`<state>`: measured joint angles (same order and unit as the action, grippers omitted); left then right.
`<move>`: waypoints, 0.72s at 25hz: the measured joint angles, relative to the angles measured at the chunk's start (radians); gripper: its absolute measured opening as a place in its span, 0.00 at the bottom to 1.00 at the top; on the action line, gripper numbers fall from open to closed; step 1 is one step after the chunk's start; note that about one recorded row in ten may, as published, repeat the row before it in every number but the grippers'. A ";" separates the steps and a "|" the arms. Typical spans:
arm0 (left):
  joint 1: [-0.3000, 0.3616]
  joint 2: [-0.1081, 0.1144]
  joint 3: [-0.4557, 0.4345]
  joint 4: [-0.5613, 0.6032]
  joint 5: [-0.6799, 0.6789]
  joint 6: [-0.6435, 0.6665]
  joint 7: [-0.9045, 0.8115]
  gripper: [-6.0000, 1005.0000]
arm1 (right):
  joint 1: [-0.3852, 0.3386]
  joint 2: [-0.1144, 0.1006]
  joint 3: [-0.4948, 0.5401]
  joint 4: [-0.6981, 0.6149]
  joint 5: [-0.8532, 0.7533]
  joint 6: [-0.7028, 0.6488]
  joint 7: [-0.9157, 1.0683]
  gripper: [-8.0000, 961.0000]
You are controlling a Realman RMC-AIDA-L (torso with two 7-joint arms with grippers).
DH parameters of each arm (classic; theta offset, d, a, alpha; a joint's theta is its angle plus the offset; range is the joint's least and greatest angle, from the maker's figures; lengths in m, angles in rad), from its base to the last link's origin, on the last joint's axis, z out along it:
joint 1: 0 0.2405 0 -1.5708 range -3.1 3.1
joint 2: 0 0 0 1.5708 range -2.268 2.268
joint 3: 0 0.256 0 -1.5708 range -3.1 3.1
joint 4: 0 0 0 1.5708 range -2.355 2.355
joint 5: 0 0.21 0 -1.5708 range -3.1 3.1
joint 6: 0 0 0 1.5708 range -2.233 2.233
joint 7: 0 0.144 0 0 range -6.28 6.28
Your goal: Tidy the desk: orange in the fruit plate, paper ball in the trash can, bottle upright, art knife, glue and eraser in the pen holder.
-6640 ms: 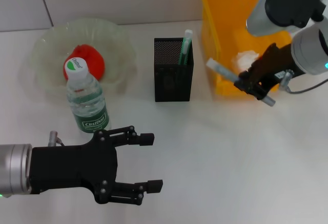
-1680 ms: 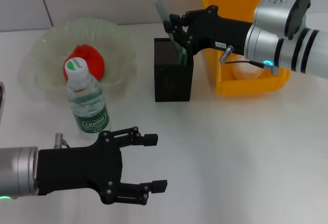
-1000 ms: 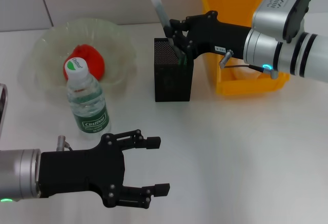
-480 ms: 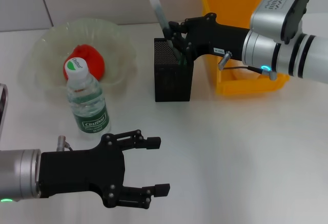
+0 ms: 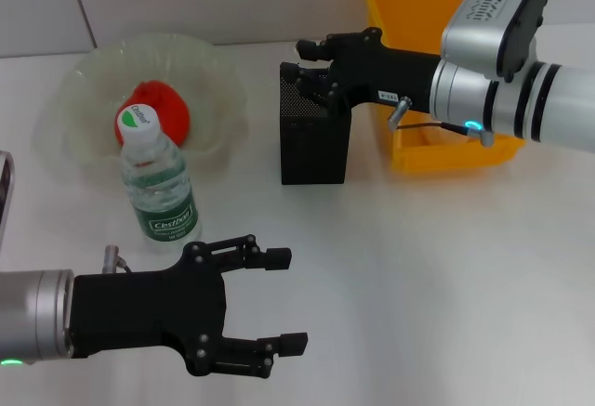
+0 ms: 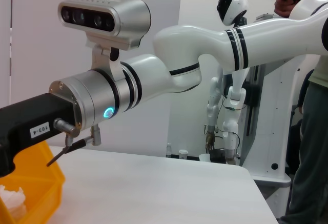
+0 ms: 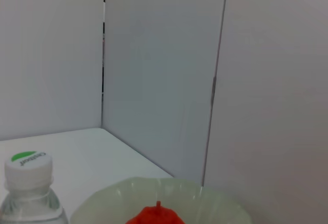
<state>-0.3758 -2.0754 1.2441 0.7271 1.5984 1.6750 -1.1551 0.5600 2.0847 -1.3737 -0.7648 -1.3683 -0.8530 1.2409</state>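
The black mesh pen holder point(image 5: 314, 141) stands at mid table. My right gripper point(image 5: 307, 60) is right above its mouth, fingers spread and empty; what is inside the holder is hidden. The orange point(image 5: 158, 109) lies in the clear fruit plate point(image 5: 84, 76), also in the right wrist view point(image 7: 154, 217). The water bottle point(image 5: 160, 188) stands upright in front of the plate. The paper ball point(image 6: 13, 203) lies in the yellow trash can point(image 5: 418, 6). My left gripper point(image 5: 284, 299) is open and empty near the front edge.
The right forearm point(image 5: 493, 99) crosses over the trash can. The bottle's cap point(image 7: 28, 165) and the plate's rim point(image 7: 215, 203) show in the right wrist view. White table stretches in front of the holder and to the right.
The white and green stick held by my right gripper over the pen holder is gone from view. The right fingers have spread above the holder's mouth. The left arm has not moved.
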 joint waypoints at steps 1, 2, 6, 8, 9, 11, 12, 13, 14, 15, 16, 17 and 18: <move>0.000 0.000 0.000 0.000 0.000 0.000 0.000 0.86 | 0.000 0.000 0.002 0.000 0.000 0.001 0.000 0.25; 0.000 0.000 0.000 0.000 0.000 0.000 0.000 0.86 | 0.000 0.000 0.003 0.000 0.000 0.002 0.000 0.26; 0.000 0.000 0.000 0.000 0.000 -0.001 0.000 0.86 | -0.003 0.000 0.007 -0.002 0.000 -0.001 0.000 0.32; 0.000 0.000 0.000 0.000 0.000 -0.001 0.000 0.86 | -0.007 0.000 0.008 -0.009 0.000 -0.004 0.000 0.34; 0.000 0.000 0.000 0.000 0.000 -0.001 0.000 0.86 | -0.010 0.000 0.008 -0.015 0.000 -0.005 0.000 0.35; 0.000 0.000 -0.001 0.000 0.000 -0.001 0.000 0.86 | -0.020 0.000 0.008 -0.038 0.000 -0.020 0.000 0.38; 0.000 0.000 -0.001 0.000 0.000 -0.001 0.000 0.86 | -0.025 0.000 0.009 -0.051 0.000 -0.032 0.000 0.39; 0.000 0.000 -0.001 0.000 0.000 -0.002 0.000 0.86 | -0.034 0.000 0.010 -0.064 0.002 -0.049 0.000 0.40; 0.000 0.000 -0.001 0.000 0.000 -0.002 0.000 0.86 | -0.043 0.000 0.013 -0.080 0.006 -0.067 0.000 0.41; 0.001 0.000 -0.001 0.000 0.000 -0.002 0.000 0.86 | -0.054 -0.001 0.017 -0.099 0.017 -0.086 0.000 0.42; 0.001 0.000 -0.001 0.000 0.000 -0.002 0.000 0.86 | -0.069 -0.001 0.023 -0.122 0.035 -0.108 -0.002 0.43; 0.001 0.000 -0.002 0.000 0.000 -0.002 0.000 0.86 | -0.080 -0.002 0.027 -0.136 0.047 -0.122 -0.003 0.44; 0.001 0.000 -0.003 0.000 0.000 -0.002 0.000 0.86 | -0.095 -0.002 0.033 -0.156 0.060 -0.146 -0.006 0.45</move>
<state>-0.3747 -2.0754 1.2410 0.7271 1.5985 1.6734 -1.1550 0.4648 2.0827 -1.3408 -0.9207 -1.3082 -0.9987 1.2351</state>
